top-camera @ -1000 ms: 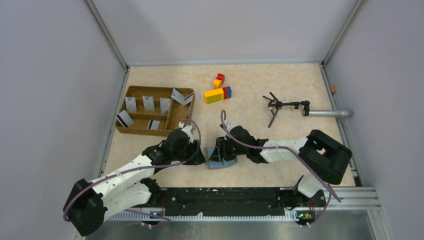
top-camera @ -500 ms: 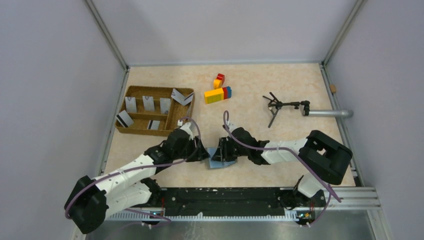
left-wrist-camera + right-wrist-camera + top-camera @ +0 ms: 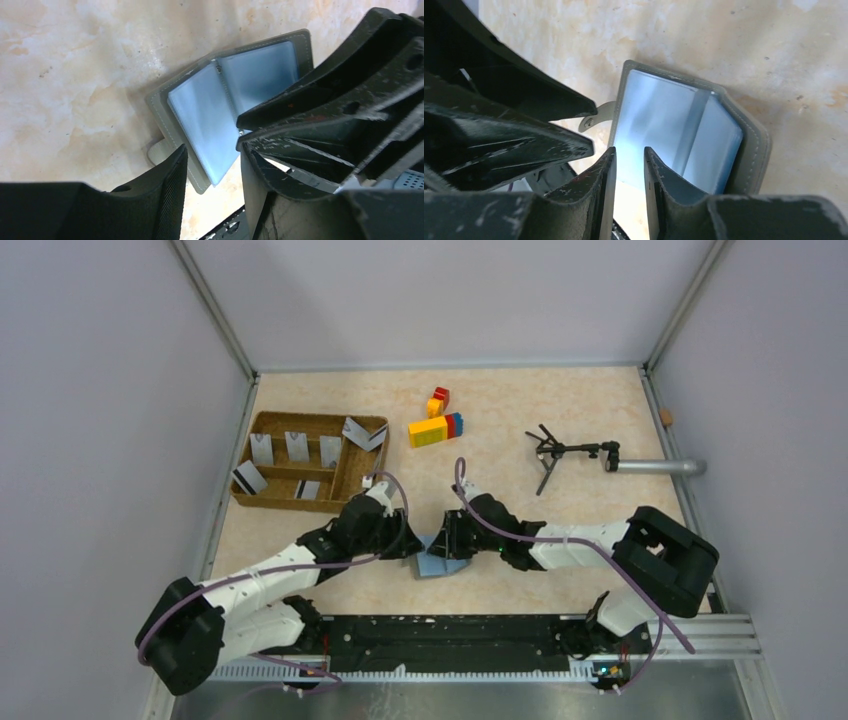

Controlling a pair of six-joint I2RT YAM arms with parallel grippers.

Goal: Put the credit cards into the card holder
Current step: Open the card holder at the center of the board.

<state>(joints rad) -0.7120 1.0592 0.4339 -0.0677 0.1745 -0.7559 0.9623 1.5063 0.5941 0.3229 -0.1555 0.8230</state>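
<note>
The card holder (image 3: 437, 566) lies open on the table between my two grippers, its grey-blue inner panels (image 3: 200, 110) facing up. My left gripper (image 3: 414, 548) is open at its left edge, and the holder's near corner shows between the fingers (image 3: 213, 150). From the right, my right gripper (image 3: 448, 543) hangs over the holder (image 3: 664, 110). Its jaws stand a narrow gap apart (image 3: 630, 152), with nothing between them and a blue panel behind. The credit cards (image 3: 297, 446) stand in the wicker tray, several in all, one (image 3: 248, 478) with a dark stripe.
The brown wicker tray (image 3: 300, 416) sits at the back left. Coloured toy bricks (image 3: 435, 428) lie at the back middle. At the right are a small black tripod (image 3: 560, 452) and a silver tube (image 3: 655, 467). A black rail runs along the near edge.
My left gripper has moved right up to the card holder. The right gripper's jaws have narrowed over it, and the right arm's elbow has shifted slightly right.
</note>
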